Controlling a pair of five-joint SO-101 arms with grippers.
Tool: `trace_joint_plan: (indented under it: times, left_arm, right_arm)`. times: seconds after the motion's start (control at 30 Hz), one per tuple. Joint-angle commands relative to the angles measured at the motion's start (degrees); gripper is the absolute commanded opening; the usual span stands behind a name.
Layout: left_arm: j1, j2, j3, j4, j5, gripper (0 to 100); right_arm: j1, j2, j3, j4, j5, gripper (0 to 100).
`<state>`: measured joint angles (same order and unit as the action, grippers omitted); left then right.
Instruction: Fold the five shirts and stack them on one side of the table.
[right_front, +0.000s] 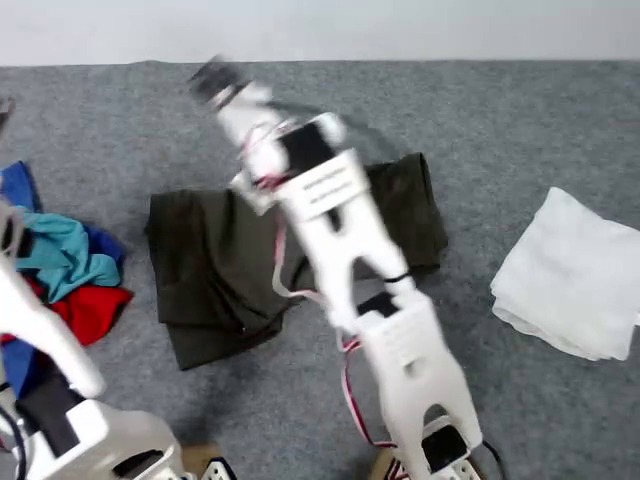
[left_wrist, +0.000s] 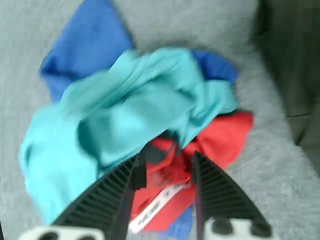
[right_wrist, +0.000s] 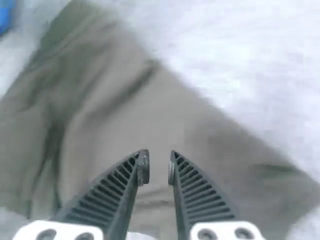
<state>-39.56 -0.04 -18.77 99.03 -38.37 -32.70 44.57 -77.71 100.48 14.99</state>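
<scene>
The step in hand appears to be the fold of the dark olive shirt (right_front: 200, 270), which lies roughly mid-table, partly doubled over and uneven at its near edge.

To fold it well, the right gripper (right_wrist: 157, 167) should take a single layer at an outer edge or corner, not the middle of the cloth. It should then lift only enough to free that layer and carry it straight across, so the edges meet square. A bite through two layers would likely drag the whole garment.

Right arm: stretched from its base at the near edge out over the olive shirt, wrist pitched down. Its claw hangs above the fabric with the jaws slightly parted, pinching nothing.

Left arm: bent at the near left corner, over the pile of teal shirt (left_wrist: 135, 95), red shirt (left_wrist: 225, 135) and blue shirt (left_wrist: 85, 45). The left gripper (left_wrist: 167, 160) is spread and empty, the red cloth below its gap.

The white shirt (right_front: 570, 275) lies folded at the right side of the table (right_front: 520, 130), the probable stacking place.
</scene>
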Motion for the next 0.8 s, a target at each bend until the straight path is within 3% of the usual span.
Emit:
trace_joint_plan:
  times: [0.0, 0.23, 0.47, 0.77]
  left_arm:
    - [7.3, -3.6, 1.1, 1.7, -3.3, 16]
    - [23.0, -10.5, 18.9, 1.6, -17.9, 16]
    - [30.4, -8.8, 31.1, 1.2, -33.7, 19]
    - [38.8, 2.6, 33.5, -7.2, -36.4, 20]
  right_arm:
    - [5.5, -10.2, 0.4, 2.6, -0.6, 8.3]
    - [15.7, -26.5, 14.2, 2.6, -0.6, 8.3]
    - [28.6, -42.2, 29.4, 2.5, -0.7, 8.3]
    - [41.3, -56.0, 44.8, 2.4, -0.5, 8.3]
